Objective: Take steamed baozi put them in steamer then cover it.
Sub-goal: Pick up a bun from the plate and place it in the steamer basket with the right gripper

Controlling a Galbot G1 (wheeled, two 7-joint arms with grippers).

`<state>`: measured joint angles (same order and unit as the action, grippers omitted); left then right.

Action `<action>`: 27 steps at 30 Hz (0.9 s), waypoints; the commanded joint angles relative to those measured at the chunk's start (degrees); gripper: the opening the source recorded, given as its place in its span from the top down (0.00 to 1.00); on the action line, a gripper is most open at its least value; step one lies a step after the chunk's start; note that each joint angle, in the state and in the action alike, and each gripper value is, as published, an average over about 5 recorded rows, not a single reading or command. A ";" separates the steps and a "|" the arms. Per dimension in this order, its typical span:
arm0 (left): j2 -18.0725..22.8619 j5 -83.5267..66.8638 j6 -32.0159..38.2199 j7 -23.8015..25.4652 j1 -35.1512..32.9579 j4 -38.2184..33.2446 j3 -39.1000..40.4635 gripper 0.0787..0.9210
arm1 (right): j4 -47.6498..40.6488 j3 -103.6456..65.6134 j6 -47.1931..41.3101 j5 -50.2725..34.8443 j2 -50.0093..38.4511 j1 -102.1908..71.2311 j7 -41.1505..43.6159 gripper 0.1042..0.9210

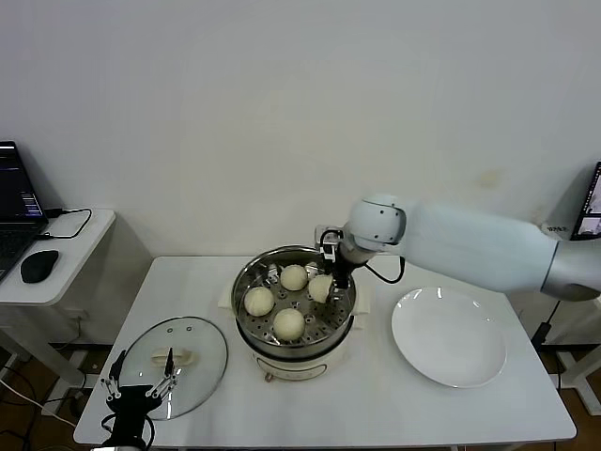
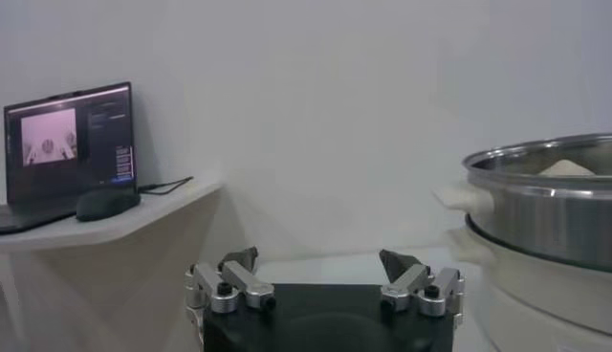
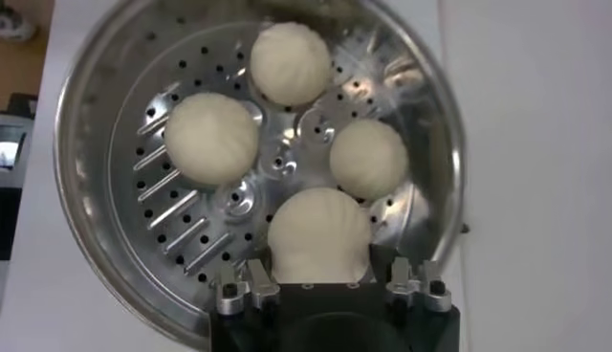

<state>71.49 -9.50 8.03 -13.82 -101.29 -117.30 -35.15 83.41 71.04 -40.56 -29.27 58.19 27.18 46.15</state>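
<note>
The right tool (image 3: pixel 325 283) sits inside the steamer (image 1: pixel 246 282), its fingers around one bun (image 3: pixel 318 234) among four on the tray. The left tool (image 1: pixel 138 387), spread wide, hovers at the lid (image 1: pixel 202 352) on the counter (image 1: pixel 376 404).

Setting: a robot test room or laboratory, staged with kitchenware rather than a real kitchen.

- Bare white wall behind; no cupboards, sink or cooker are seen.
- White surface (image 1: pixel 188 282) on which a steel steamer (image 1: pixel 295 303), a glass cover (image 1: pixel 175 365) and a white plate (image 1: pixel 449 336) are laid out, well apart.
- At 9 o'clock, a small side desk (image 1: pixel 66 258) is seen, carrying an open laptop (image 1: pixel 14 211), a mouse (image 1: pixel 38 266) and trailing cables.
- At 3 o'clock, the edge of a second screen (image 1: pixel 592 202) is visible.
- The laptop display (image 2: pixel 69 139) shows a camera feed.
</note>
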 commanded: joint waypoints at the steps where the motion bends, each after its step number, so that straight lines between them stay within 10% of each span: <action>1: -0.06 0.03 0.29 -0.22 -0.10 -0.07 -0.01 0.12 | -1.60 0.75 -0.97 2.85 2.77 -2.13 -0.32 0.36; 13: 0.11 -0.07 0.67 -0.41 -0.13 0.01 -0.22 0.12 | -1.47 0.70 -0.85 5.09 2.71 -1.30 2.44 0.35; 20: -0.08 -0.36 0.69 -0.37 -0.18 -0.08 -0.78 0.12 | 4.07 -2.25 -0.46 4.33 -3.55 2.89 3.18 0.17; 27: -0.17 -0.55 0.73 -0.32 -0.27 -0.24 -0.90 0.12 | 16.49 -8.75 -0.21 -3.45 -17.73 0.59 -11.10 0.12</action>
<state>71.30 -10.07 8.74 -14.18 -101.56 -117.54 -36.12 86.69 69.06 -41.23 -26.10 55.65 28.51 47.76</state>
